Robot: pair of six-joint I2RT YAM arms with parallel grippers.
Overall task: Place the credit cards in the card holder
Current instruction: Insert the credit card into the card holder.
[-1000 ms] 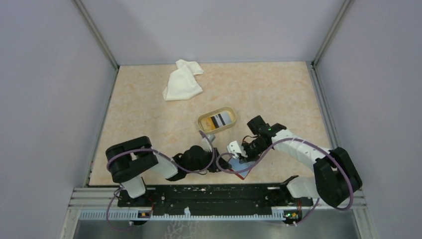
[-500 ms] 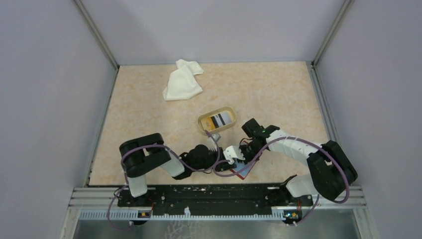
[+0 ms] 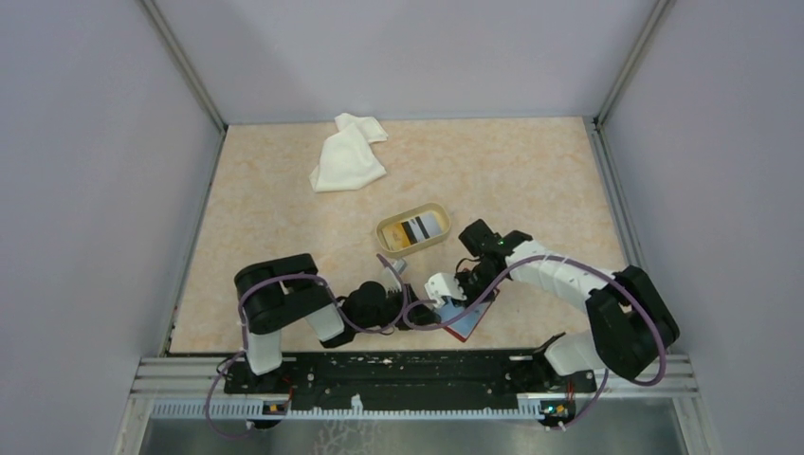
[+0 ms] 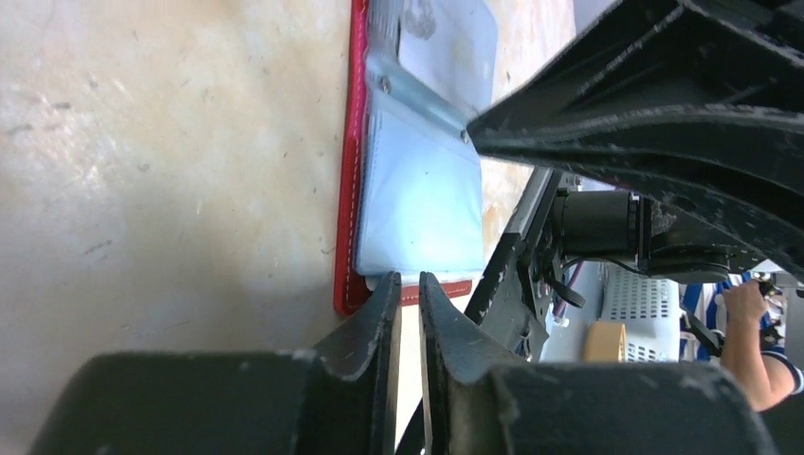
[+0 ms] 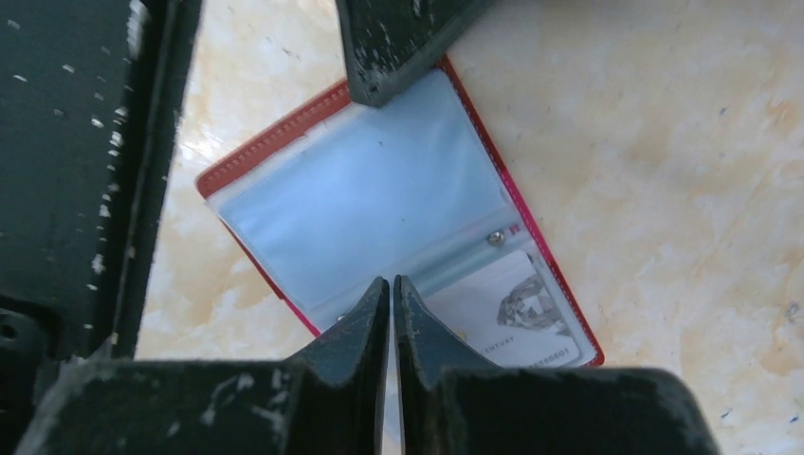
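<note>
Task judged early. The holder (image 3: 467,325) lies open on the table (image 3: 531,180) at 6 o'clock, and one pocket appears to hold a card (image 5: 517,313). The other cards (image 3: 420,227) wait in the dish (image 3: 381,230), at 11 o'clock from the holder. The cloth (image 3: 348,154) lies beyond, well apart. The right gripper (image 5: 391,282) is clenched, empty, over the sleeves. The left gripper (image 4: 410,282) is nearly closed at the holder's edge, and whether it grips cannot be told. Both crowd the pockets.

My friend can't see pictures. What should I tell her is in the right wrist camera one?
A red card holder lies open on a beige table, its clear pockets up and a white card in one. The right gripper, closed, points at its spine, and the left gripper's finger sits over its far edge.
</note>
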